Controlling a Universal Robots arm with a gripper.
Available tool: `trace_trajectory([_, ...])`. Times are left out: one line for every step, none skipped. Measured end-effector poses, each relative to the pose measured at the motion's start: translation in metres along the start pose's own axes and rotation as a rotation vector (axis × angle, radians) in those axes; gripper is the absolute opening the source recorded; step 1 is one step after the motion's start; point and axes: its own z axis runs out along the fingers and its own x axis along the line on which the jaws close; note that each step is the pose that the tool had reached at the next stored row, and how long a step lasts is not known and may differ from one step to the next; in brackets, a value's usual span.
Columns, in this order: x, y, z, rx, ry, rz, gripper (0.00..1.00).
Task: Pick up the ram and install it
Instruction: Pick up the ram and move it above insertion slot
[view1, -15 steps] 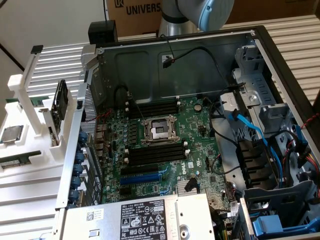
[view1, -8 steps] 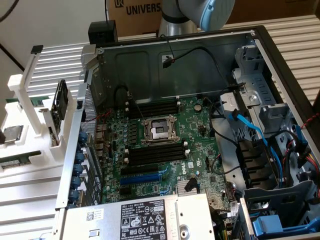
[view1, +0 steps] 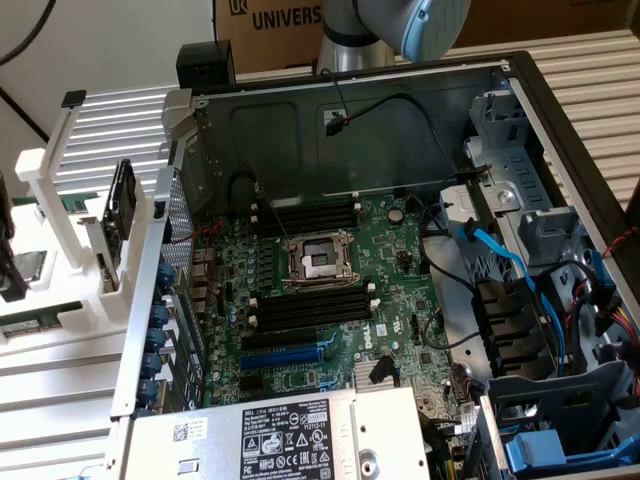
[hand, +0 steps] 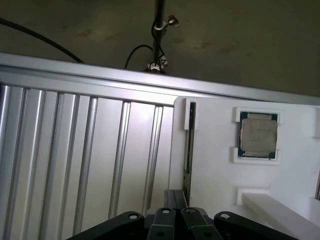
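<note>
White plastic tray holds the long, thin ram stick edge-on in 1 slot. Black metal pincer, closed tight, sits right at that stick's end; whether it grips the stick is unclear.

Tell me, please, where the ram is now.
In the wrist view the ram stands on edge in a slot of the white holder, between the ribbed metal surface and the processor chip, close to the gripper.
</note>
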Motion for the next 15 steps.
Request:
trace_trajectory([0.000, 0.0000, 0.0014, 0.0007, 0.0001, 0.000, 0.10])
trace_trajectory([0.000, -0.0001, 0.0028, 0.0015, 0.0002, 0.001, 0.10])
trace_trajectory([-0.001, -0.0001, 0.0039, 0.0033, 0.0003, 0.001, 0.10])
trace_trajectory([-0.001, -0.0002, 0.0046, 0.0061, 0.0007, 0.002, 0.10])
trace_trajectory([-0.001, -0.0002, 0.0050, 0.0099, 0.0013, 0.003, 0.10])
trace_trajectory([-0.002, -0.0002, 0.0053, 0.0156, 0.0019, 0.004, 0.10])
trace_trajectory([-0.002, -0.0003, 0.0059, 0.0217, 0.0024, 0.006, 0.10])
trace_trajectory([-0.002, -0.0004, 0.0062, 0.0281, 0.0031, 0.007, 0.10])
trace_trajectory([-0.002, -0.0004, 0.0066, 0.0336, 0.0037, 0.009, 0.10])
trace_trajectory([-0.003, -0.0004, 0.0073, 0.0378, 0.0041, 0.011, 0.10])
trace_trajectory([-0.003, -0.0005, 0.0083, 0.0394, 0.0041, 0.012, 0.10])
trace_trajectory([-0.004, -0.0005, 0.0095, 0.0400, 0.0043, 0.013, 0.10])
trace_trajectory([-0.005, -0.0006, 0.0107, 0.0403, 0.0045, 0.014, 0.10])
trace_trajectory([-0.006, -0.0007, 0.0123, 0.0405, 0.0046, 0.014, 0.10])
trace_trajectory([-0.007, -0.0008, 0.0138, 0.0411, 0.0045, 0.014, 0.10])
